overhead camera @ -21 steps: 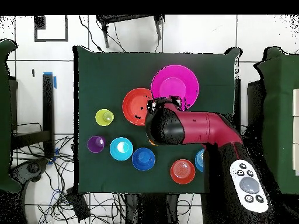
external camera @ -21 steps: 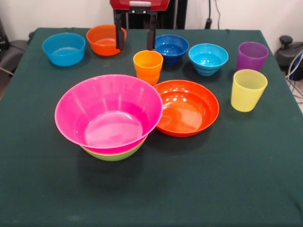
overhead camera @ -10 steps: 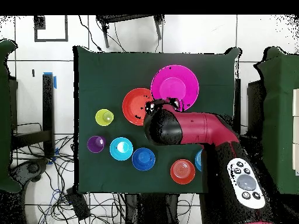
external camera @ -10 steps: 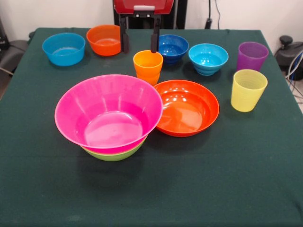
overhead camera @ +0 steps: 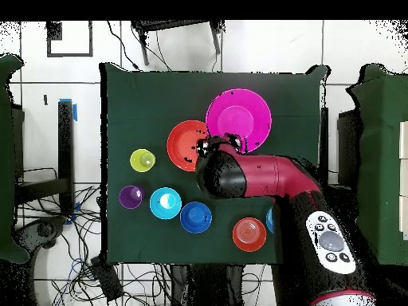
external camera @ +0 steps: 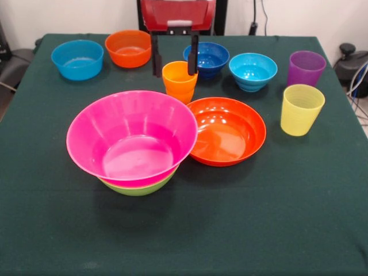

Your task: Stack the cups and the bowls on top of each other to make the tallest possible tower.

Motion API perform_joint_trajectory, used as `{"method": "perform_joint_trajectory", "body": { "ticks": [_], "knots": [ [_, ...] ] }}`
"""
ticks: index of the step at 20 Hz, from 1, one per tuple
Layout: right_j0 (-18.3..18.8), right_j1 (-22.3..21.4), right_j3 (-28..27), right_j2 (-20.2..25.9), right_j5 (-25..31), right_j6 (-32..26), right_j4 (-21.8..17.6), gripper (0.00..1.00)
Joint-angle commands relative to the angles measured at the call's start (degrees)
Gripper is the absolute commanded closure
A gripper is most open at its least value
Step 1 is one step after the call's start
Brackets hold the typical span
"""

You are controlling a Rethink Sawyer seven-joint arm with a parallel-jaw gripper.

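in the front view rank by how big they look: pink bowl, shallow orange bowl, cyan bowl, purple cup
1. pink bowl, largest by far, though it is also nearest the camera.
2. shallow orange bowl.
3. cyan bowl.
4. purple cup, narrowest across; it stands about level with the cyan bowl, so that comparison is fair.

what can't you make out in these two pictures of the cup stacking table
- Overhead view: the orange cup is hidden under the arm.
- Overhead view: the light blue bowl shows only a sliver beside the arm.
- Front view: the lime green bowl is mostly covered by the pink bowl.
- Front view: the arm above the gripper is cut off.
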State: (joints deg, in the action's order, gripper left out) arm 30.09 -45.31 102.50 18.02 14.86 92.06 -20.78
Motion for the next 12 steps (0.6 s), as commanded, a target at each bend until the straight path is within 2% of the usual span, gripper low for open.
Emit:
{"method": "perform_joint_trajectory", "body": {
  "ticks": [1, 4, 8, 12],
  "knots": [
    [-0.98, 6.21, 1.46, 0.96, -5.11, 2.56, -5.88, 0.0],
    [-0.5, 4.44, 2.27, 1.69, -3.55, 2.38, -5.26, 0.0],
    [2.54, 2.38, 4.12, 5.12, -1.9, 0.51, -4.38, 0.0],
    [2.4, -1.17, 6.57, 4.71, 0.06, 1.1, -3.6, 0.0]
  ]
}}
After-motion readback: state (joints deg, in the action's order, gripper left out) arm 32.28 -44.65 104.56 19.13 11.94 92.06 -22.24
